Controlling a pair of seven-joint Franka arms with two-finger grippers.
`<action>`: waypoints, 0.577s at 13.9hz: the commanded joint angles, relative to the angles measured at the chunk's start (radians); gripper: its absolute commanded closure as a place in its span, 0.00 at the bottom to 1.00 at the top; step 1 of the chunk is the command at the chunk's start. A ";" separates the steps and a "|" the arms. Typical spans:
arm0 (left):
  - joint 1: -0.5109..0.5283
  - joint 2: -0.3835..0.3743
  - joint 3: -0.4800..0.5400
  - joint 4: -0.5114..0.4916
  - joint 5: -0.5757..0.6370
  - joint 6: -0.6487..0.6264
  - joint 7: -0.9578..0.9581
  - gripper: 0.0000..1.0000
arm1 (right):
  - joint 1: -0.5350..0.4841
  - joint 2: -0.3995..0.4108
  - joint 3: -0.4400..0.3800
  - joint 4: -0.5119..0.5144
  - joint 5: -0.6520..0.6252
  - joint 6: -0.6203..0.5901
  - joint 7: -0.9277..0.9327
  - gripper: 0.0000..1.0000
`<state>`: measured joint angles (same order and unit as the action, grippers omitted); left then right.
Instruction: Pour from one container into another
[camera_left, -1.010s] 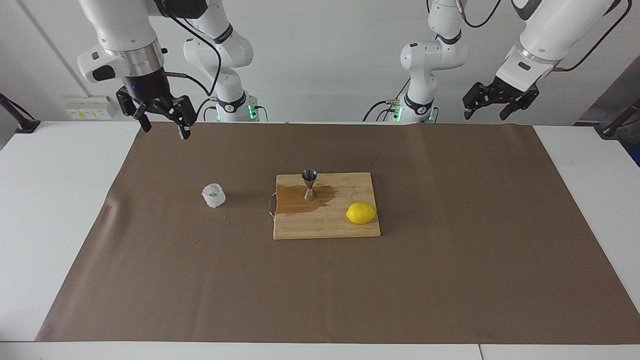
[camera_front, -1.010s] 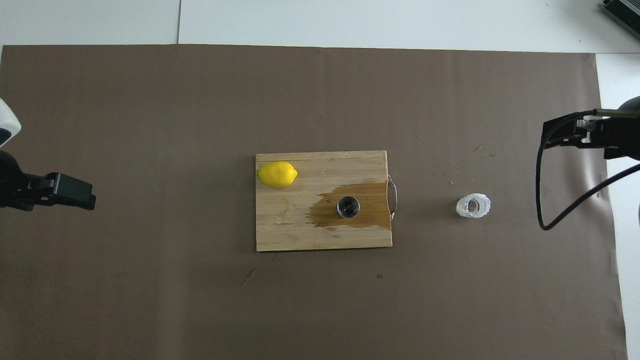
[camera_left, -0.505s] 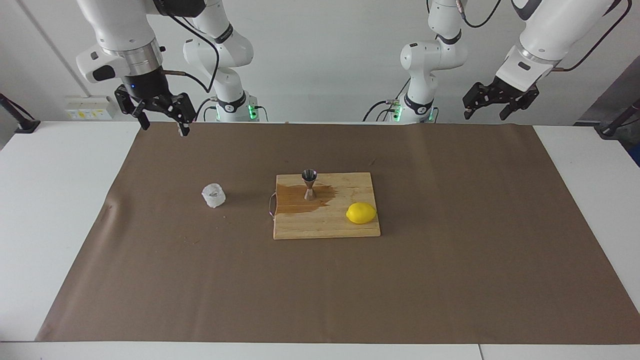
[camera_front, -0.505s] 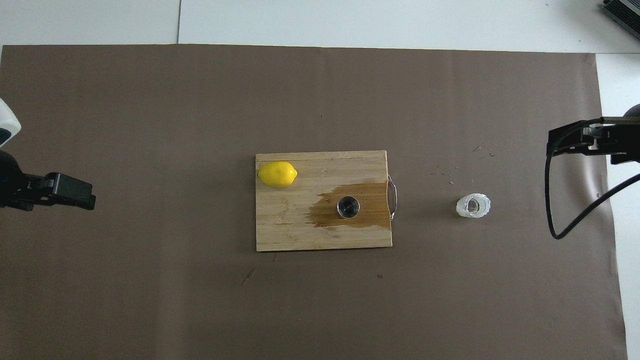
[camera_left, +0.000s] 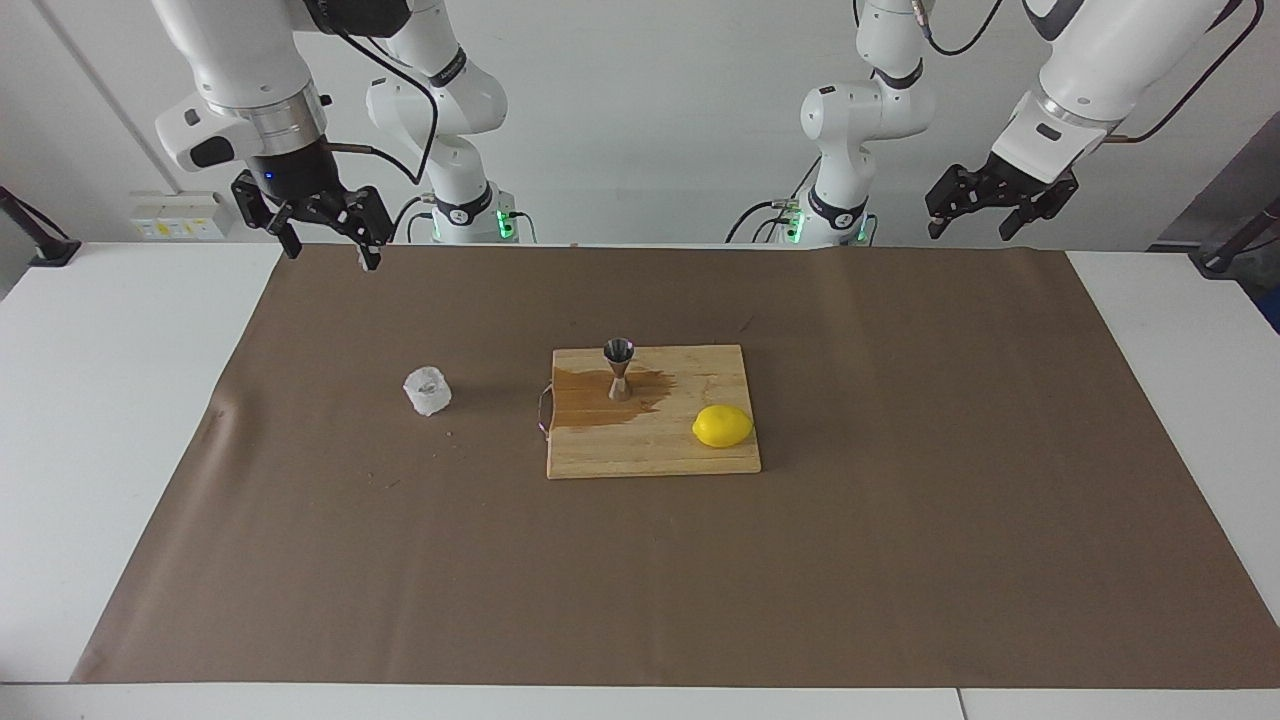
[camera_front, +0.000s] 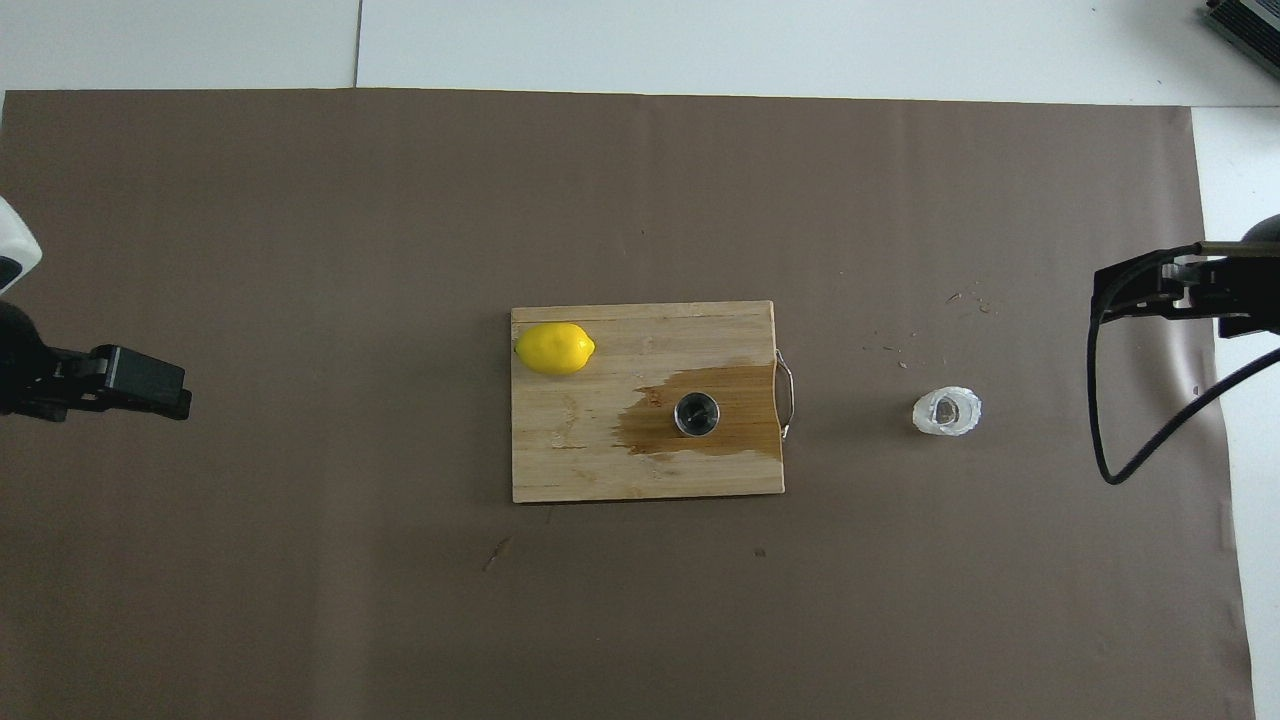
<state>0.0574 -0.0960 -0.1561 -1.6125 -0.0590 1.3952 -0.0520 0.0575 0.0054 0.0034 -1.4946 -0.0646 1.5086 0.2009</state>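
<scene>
Brown paper (camera_left: 900, 520) covered the desk (camera_left: 120, 420). On it the cup (camera_left: 427, 390) stood upright toward the right arm's end, contents unclear. Beside it the jigger (camera_left: 619, 368) stood on a wet board (camera_left: 650, 440) with a lemon (camera_left: 722, 426). Both raised pincers, right (camera_left: 325, 240) and left (camera_left: 985, 215), hung released over the desk's ends.

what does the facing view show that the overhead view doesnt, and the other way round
Only the facing view shows the jigger's hourglass profile, both arm bases, and the right hand and left hand raised with fingers spread. Only the overhead view looks down into the jigger's mouth and the glass cup's inside. Both show the jigger upright on the wet stain of the cutting board, the lemon on the board, and the cup apart on the brown paper.
</scene>
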 joint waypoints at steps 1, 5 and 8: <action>-0.005 -0.019 0.006 -0.014 0.014 -0.012 0.006 0.00 | -0.004 -0.030 -0.002 -0.030 0.025 -0.022 -0.024 0.00; -0.005 -0.019 0.006 -0.014 0.014 -0.012 0.006 0.00 | -0.002 -0.042 -0.003 -0.038 0.029 -0.051 -0.069 0.00; -0.005 -0.021 0.006 -0.014 0.014 -0.012 0.006 0.00 | -0.004 -0.059 -0.002 -0.074 0.031 -0.045 -0.072 0.00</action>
<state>0.0574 -0.0960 -0.1561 -1.6125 -0.0590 1.3951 -0.0520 0.0580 -0.0133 0.0034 -1.5082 -0.0586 1.4544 0.1526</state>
